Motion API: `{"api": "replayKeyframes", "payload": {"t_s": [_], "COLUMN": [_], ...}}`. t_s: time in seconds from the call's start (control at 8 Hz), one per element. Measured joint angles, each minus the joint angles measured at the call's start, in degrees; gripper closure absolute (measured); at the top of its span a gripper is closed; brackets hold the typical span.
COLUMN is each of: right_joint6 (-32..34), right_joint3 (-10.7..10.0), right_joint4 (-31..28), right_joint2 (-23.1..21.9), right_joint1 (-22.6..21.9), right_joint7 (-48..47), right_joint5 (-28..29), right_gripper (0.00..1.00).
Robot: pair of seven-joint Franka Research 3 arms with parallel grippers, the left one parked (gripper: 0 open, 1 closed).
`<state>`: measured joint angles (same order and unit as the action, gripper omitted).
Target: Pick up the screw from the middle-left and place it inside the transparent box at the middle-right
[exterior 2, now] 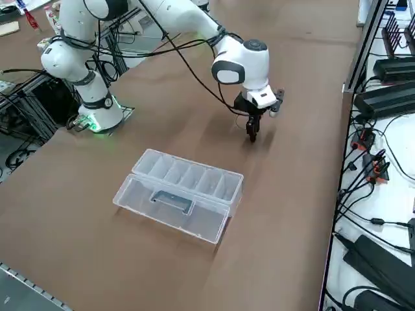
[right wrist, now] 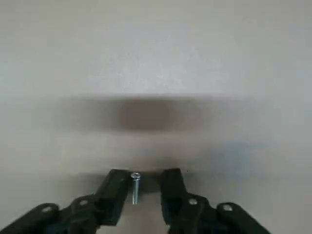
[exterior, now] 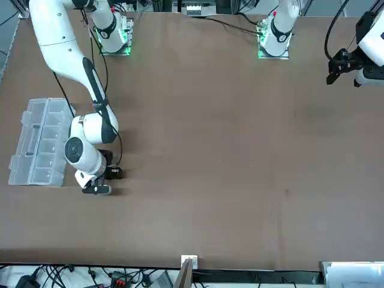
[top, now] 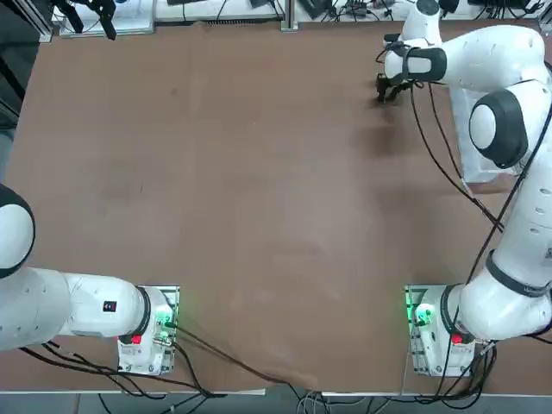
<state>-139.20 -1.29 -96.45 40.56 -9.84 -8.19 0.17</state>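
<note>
Screw [right wrist: 136, 188] between parted fingers [right wrist: 171, 195], right hand [right wrist: 145, 179] open, above brown table's [top: 259, 172] far right area

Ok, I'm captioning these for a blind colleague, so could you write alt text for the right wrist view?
A small metal screw lies between the open black jaws of the right gripper, nearer one jaw than the other. Beyond them is the plain tabletop, crossed by a soft dark shadow.
</note>
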Motion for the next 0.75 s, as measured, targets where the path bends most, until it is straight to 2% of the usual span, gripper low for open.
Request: {"api": "replayKeyframes", "payload": {"t_s": [0.12, 0.25, 0.38, 0.75], "right_joint6": [-0.03, -0.03, -0.03, -0.03], "right_joint3": [0.00, -0.09, -0.12, -0.10], "right_joint4": [0.01, 0.00, 0.00, -0.01], "right_joint2": [-0.03, -0.24, -0.28, -0.40], "right_joint1": [-0.01, -0.01, -0.03, -0.07], "right_joint7": [-0.12, -0.16, -0.20, -0.29], "right_joint5": [0.00, -0.01, -0.01, -0.01], "right_gripper": [0.61, 0.84, 0.93, 0.95]}}
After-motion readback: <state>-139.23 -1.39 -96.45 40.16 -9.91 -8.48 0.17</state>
